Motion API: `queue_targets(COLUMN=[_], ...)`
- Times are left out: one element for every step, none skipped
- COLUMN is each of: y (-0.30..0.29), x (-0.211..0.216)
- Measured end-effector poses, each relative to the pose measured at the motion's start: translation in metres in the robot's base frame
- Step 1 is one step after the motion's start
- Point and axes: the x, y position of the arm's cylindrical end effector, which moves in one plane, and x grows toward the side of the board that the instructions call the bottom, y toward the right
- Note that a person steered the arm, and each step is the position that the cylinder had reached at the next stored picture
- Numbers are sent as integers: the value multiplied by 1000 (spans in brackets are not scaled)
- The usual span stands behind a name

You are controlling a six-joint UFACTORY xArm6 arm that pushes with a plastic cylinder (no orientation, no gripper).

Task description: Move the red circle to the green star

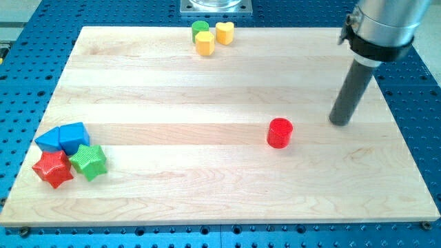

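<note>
The red circle, a short red cylinder, stands on the wooden board right of the middle. The green star lies near the view's bottom left corner of the board, touching a red star on its left. My tip rests on the board to the right of the red circle and slightly above it in the view, with a clear gap between them. The dark rod rises from the tip to the arm's metal mount at the view's top right.
Two blue blocks sit just above the two stars. At the view's top centre a green cylinder, a yellow heart and a yellow block cluster near the board's edge. The wooden board lies on a blue perforated table.
</note>
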Motion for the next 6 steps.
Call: queue_targets(y=[-94,-194,-156,-189,-273,-313], x=[20,26,26,46,53,53])
